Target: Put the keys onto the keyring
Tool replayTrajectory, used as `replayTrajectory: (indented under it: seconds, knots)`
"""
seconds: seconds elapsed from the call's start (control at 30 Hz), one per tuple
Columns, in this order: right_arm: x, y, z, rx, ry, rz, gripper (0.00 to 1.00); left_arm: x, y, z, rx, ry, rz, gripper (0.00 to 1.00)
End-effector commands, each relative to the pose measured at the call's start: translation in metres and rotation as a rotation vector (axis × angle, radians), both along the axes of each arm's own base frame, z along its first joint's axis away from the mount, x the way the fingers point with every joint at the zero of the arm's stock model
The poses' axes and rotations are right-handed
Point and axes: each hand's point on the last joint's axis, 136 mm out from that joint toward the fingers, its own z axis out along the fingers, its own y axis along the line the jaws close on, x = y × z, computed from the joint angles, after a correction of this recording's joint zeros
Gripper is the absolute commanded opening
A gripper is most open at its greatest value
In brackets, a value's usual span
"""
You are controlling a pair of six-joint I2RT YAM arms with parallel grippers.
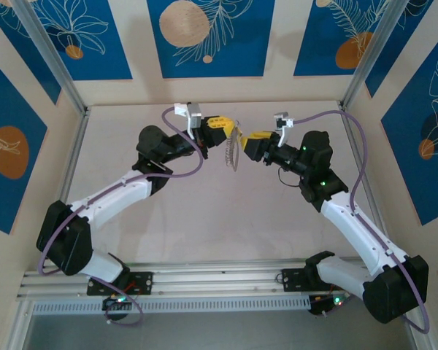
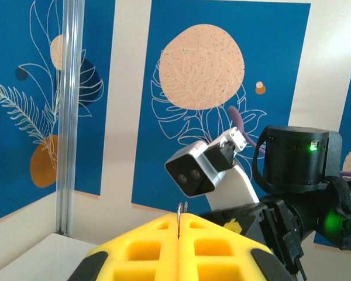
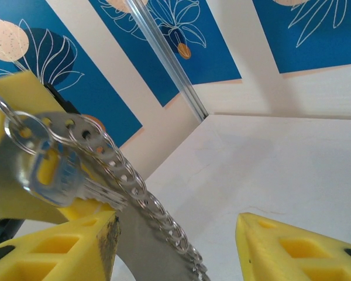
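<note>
Closest to the left wrist lens, at the bottom centre of the frame, the left gripper (image 2: pixel 180 234) has its yellow fingers (image 2: pixel 137 252) pressed flat together. They are clenched on a thin upright metal edge that I take to be the keyring (image 2: pixel 179 212). Holding it raised off the table presents it to the other arm. The right arm (image 2: pixel 295 167) faces it from the right of the frame, with its wrist camera (image 2: pixel 196 170) at centre.

In the right wrist view, the right gripper (image 3: pixel 176 225) has its yellow fingers (image 3: pixel 281 249) in the lower corners, set well apart and grasping nothing. The grey band of the keyring runs down beside the lower-left finger, possibly brushing it. A chain of silver wire rings follows the band's edge. The key (image 3: pixel 55 172) hangs at middle left on a small wire ring (image 3: pixel 23 132), so the threading looks largely done. The bare table (image 3: pixel 281 164) lies beyond.

From above, both grippers meet in the upper middle of the frame. The keyring dangles between their tips, clear of the table.
</note>
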Motion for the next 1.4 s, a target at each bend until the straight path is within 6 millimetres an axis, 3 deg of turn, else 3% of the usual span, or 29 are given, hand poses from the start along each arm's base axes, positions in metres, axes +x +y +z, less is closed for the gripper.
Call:
replayTrajectory:
  seconds: [0.0,0.43,0.63,1.37]
  knots:
    - [-0.001,0.001,0.019,0.025,-0.061,0.002,0.56,-0.008,0.006,0.011,-0.029,-0.041,-0.019,0.00]
    - [-0.007,-0.021,0.053,0.148,-0.104,0.025,0.50,-0.012,0.007,0.015,-0.043,-0.015,-0.059,0.00]
    - [-0.015,-0.021,0.072,0.170,-0.135,0.141,0.52,-0.012,0.006,0.016,-0.063,0.012,-0.095,0.00]
    - [-0.014,-0.020,0.081,0.232,-0.121,0.217,0.53,-0.006,0.004,0.009,-0.077,0.055,-0.128,0.00]
